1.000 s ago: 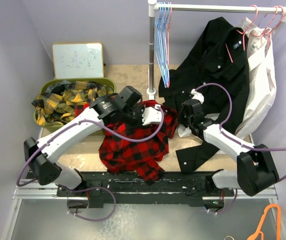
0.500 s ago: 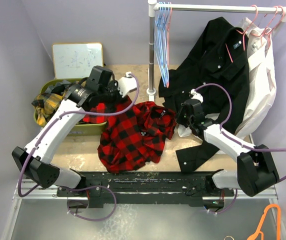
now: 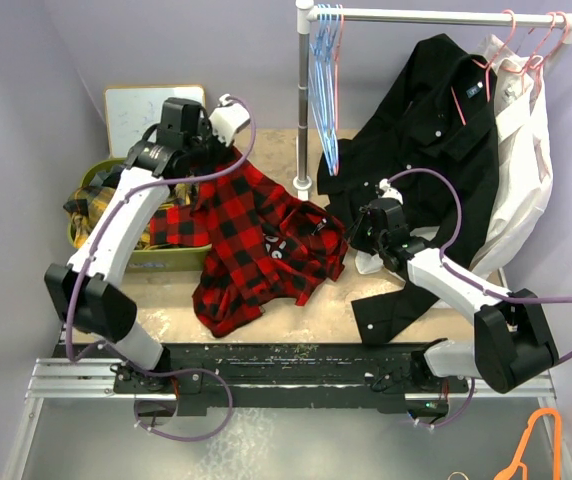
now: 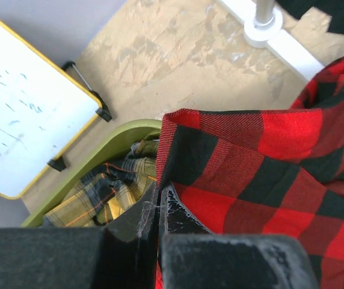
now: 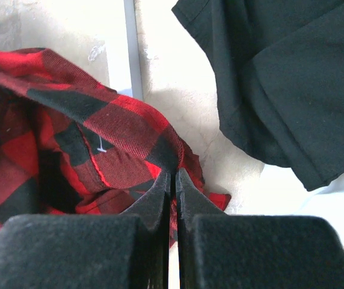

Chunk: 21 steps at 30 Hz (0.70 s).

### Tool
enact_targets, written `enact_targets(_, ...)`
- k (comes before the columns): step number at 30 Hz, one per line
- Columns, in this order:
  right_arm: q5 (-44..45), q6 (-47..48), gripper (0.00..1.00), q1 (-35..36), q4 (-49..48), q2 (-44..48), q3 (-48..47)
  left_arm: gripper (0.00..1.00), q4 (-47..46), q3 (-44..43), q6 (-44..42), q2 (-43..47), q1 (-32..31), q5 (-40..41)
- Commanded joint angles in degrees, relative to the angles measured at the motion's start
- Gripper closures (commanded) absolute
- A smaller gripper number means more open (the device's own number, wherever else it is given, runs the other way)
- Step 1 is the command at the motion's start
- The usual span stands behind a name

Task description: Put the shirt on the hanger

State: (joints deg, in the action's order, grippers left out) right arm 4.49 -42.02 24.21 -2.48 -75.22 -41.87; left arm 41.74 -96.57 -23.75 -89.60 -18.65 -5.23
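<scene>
Top view: left hand (image 3: 208,162) is high over the back-left of the bench (image 3: 156,320), fingers together and clamped on an upper edge of the shirt (image 3: 246,245). The red-and-black cloth hangs from that pinch in a slanted sheet, its lower end resting on the bench. Right hand (image 3: 366,233) is low at the shirt's right side, shut on a fold there. Two-corner hold reads as an attempt to spread the garment and find an opening. The hanger (image 3: 337,65), pink wire, hangs on the rail among the light blue hangers (image 3: 321,90), well apart from both hands and not yet engaged. The green bin (image 3: 116,258) holds yellow-green plaid cloth (image 3: 101,205); one part of the shirt drapes over its near-right rim. The black shirt (image 3: 436,130) hangs to the right, its hem on the bench. Left wrist view: fingertips pressed shut with the checked edge between them; bin rim and plaid cloth directly below, whiteboard (image 4: 27,120) propped behind. Right wrist view: fingertips closed on a bunched red fold held above the bench, black shirt's hem just beside it.
</scene>
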Motion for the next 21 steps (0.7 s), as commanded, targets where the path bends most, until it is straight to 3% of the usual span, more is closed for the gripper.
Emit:
enact_targets(1,-2.5,-1.4,1.0,-0.1,-0.2,1.6,0.2,1.0,-2.8,-2.4,3.7,-5.2,3.0,-0.2)
enact_targets(9,-2.9,-1.8,1.0,-0.1,4.6,5.7,1.3,1.0,-1.8,-2.6,8.9,-11.3,8.4,-3.3)
enact_targets(21,-1.9,-2.4,1.0,-0.1,14.1,15.9,5.4,1.0,-2.1,3.2,10.4,-12.8,11.7,-6.5)
